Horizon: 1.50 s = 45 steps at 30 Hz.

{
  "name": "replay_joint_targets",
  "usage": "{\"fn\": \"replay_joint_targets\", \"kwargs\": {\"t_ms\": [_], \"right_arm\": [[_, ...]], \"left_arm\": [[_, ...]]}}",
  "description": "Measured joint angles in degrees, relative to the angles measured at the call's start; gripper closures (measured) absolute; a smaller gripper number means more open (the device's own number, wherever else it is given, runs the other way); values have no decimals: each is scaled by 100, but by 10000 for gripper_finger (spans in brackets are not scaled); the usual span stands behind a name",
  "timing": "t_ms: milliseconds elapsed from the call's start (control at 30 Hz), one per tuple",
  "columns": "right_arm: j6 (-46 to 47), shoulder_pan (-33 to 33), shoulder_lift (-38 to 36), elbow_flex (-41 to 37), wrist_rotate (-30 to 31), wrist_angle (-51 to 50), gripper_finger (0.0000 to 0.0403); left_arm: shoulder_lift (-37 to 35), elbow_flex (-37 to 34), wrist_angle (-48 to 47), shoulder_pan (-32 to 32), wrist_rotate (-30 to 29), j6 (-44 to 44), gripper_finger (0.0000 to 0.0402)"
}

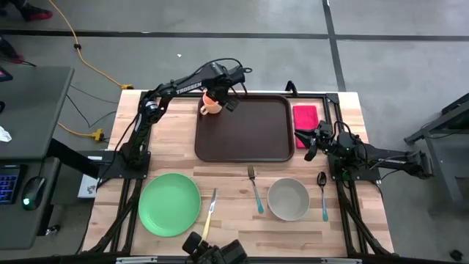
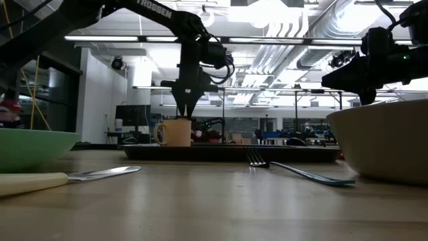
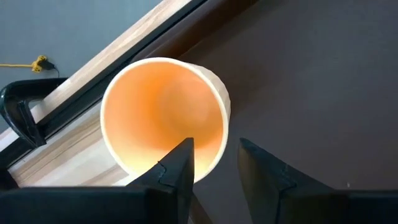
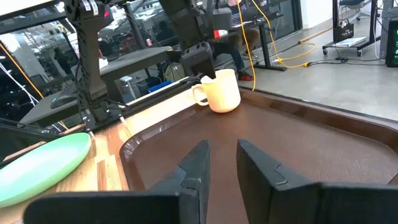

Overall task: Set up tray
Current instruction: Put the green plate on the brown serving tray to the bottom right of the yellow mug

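Observation:
The dark brown tray (image 1: 245, 139) lies at the middle of the table's far side. A cream mug (image 1: 210, 105) with an orange inside stands upright on the tray's far left corner, its handle toward the table's left edge. My left gripper (image 3: 214, 146) points steeply down just above the mug's rim (image 2: 175, 120), open. One of its fingers is over the mug's mouth and the other is outside the wall. My right gripper (image 4: 222, 149) waits level at the tray's right rim, pointing across the tray toward the mug (image 4: 219, 92). Its fingers stand slightly apart with nothing between them.
A red napkin (image 1: 305, 117) lies right of the tray. Along the near side lie a green plate (image 1: 169, 204), a knife (image 1: 209, 213), a fork (image 1: 254, 189), a grey bowl (image 1: 288, 199) and a spoon (image 1: 323, 194). A black clamp (image 3: 18, 118) grips the far edge.

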Motion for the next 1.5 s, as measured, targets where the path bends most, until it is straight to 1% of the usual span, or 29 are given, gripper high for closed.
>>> {"fn": "replay_joint_targets", "kwargs": {"t_ms": [333, 800, 900, 1200, 1500], "right_arm": [[2, 0, 0, 0, 2, 0, 346], [-14, 0, 0, 0, 2, -2, 346], [-20, -2, 0, 0, 2, -2, 346], [-22, -1, 0, 0, 2, -2, 346], [-4, -1, 0, 0, 1, -2, 346]], "left_arm": [[-348, 2, -58, -4, 233, 96, 249], [-948, 2, -192, -55, 268, 131, 250], [-1117, 4, -284, -92, 254, 249, 250], [-1581, 4, -505, -140, 238, 247, 250], [-2050, 4, -789, -489, 90, 167, 250]]}}
